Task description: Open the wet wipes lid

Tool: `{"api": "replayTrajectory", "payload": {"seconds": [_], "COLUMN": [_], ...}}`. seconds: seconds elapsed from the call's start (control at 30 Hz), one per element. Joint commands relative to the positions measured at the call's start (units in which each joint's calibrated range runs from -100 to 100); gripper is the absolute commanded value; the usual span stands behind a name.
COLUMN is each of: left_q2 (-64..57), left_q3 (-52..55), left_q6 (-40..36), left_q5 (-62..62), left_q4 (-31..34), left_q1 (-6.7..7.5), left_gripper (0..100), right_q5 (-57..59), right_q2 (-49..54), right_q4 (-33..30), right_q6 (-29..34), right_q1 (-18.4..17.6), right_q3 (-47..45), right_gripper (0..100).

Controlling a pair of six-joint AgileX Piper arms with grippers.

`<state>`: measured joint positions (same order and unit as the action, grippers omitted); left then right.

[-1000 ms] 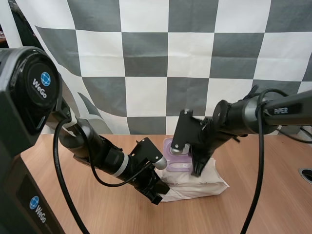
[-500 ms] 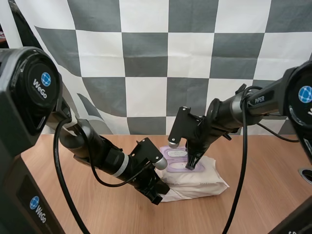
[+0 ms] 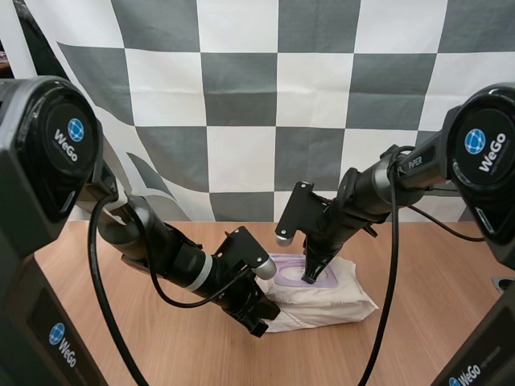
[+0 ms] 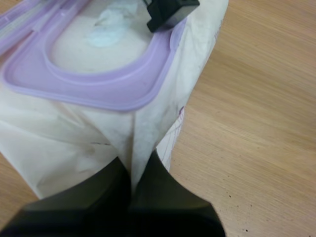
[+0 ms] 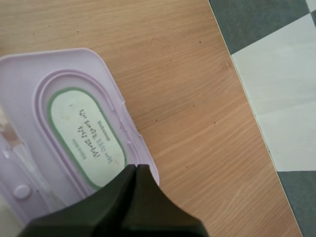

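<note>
A white wet wipes pack [image 3: 342,303] lies on the wooden table [image 3: 418,338]. Its purple lid [image 3: 287,269] is flipped back and lies open behind the pack, its labelled inner face [image 5: 84,133] turned up. My right gripper [image 3: 308,279] is shut, and its tip [image 5: 136,170] is at the opening frame. My left gripper [image 3: 259,326] is shut on a fold at the pack's near left end [image 4: 74,143]. Beyond that fold, the purple opening frame [image 4: 98,94] rings a white wipe [image 4: 111,27], and the right gripper's tip [image 4: 170,12] sits at the frame's near side.
Bare wood [image 5: 173,74] stretches around the pack on all sides. A dark round hole [image 3: 505,288] sits in the table at the far right edge.
The right gripper has moved down and left, and the lid has swung from raised to lying back flat. The left arm has stayed still on the pack.
</note>
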<state>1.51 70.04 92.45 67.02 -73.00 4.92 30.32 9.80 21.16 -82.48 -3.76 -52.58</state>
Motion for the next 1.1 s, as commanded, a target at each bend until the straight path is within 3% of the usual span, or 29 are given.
{"api": "replayTrajectory", "payload": {"seconds": [0.0,0.23,0.3,0.37,0.47,0.5,0.53,0.83,1.07], "left_q2": [0.04,0.04,0.04,-0.08,-0.21,-0.21,-0.21,-3.22,-19.13], "left_q3": [-0.01,-0.01,-0.01,-0.30,-1.02,-1.32,-1.35,-1.88,-2.79], "left_q6": [0.85,0.85,0.85,0.85,0.85,0.85,0.85,0.85,-1.56], "left_q5": [0.87,3.31,3.31,3.36,3.52,3.52,2.66,0.64,13.20], "left_q4": [-0.07,1.29,1.92,2.61,3.38,3.38,3.16,5.07,8.42], "left_q1": [0.02,0.02,0.02,0.02,0.02,0.02,0.02,-0.31,-5.01], "left_gripper": [0,0,8,24,71,92,100,100,100], "right_q5": [0.43,5.33,6.73,7.47,8.68,9.93,11.91,21.19,28.39], "right_q2": [2.64,19.87,25.10,30.33,37.84,39.72,41.22,51.27,55.83], "right_q4": [-0.56,-3.13,-7.40,-11.17,-16.14,-17.48,-18.52,-20.61,-20.61], "right_q6": [1.97,6.88,11.45,14.85,17.56,18.33,19.47,23.90,31.02], "right_q1": [-0.05,-0.05,-0.05,-0.05,-0.05,-0.05,0.04,0.79,0.79], "right_q3": [-0.01,-0.01,-0.01,-0.01,-0.01,-0.01,-0.01,-0.01,-0.01], "right_gripper": [0,0,0,0,0,0,0,0,0]}}
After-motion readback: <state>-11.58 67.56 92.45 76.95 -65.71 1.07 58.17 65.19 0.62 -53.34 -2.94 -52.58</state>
